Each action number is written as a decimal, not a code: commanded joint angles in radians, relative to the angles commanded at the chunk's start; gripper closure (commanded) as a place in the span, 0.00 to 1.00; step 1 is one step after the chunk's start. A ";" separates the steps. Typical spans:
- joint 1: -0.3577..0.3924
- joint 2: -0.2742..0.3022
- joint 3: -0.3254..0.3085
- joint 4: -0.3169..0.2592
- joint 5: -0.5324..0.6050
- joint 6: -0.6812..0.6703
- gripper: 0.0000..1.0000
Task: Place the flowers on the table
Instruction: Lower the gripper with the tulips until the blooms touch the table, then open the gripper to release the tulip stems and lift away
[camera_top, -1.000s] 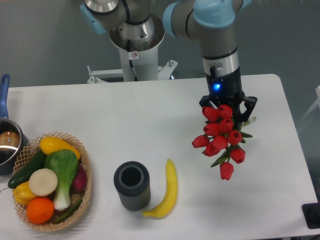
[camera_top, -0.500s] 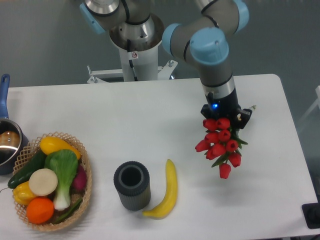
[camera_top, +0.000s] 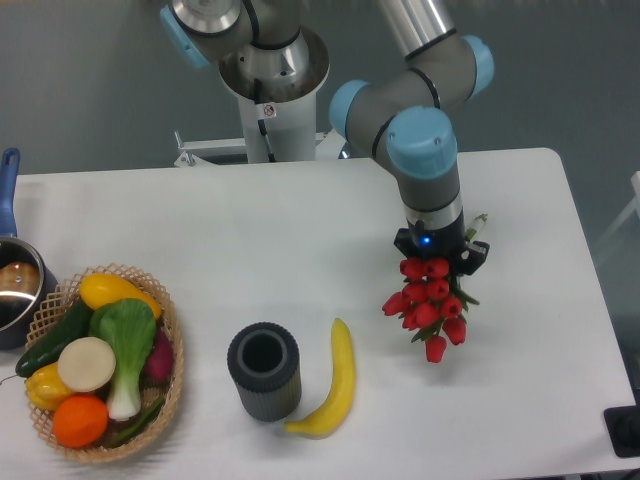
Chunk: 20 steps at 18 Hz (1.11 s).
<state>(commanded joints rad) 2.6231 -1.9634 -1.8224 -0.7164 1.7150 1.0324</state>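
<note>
red tulips, the flowers (camera_top: 428, 305), hang clamped in the gripper (camera_top: 436, 250) over the table (camera_top: 300, 230) at about four o'clock, blooms drooping toward six, with the banana (camera_top: 333, 380) off at eight o'clock.

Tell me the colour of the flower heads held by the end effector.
Red, on the flowers, clearest in the fixed camera view.
</note>
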 joint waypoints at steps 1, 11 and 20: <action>0.002 -0.008 0.005 0.002 -0.003 0.002 0.62; 0.008 -0.075 0.099 0.003 0.008 0.005 0.10; 0.040 -0.039 0.098 0.005 0.008 0.014 0.00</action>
<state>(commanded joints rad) 2.6630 -2.0019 -1.7241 -0.7118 1.7227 1.0461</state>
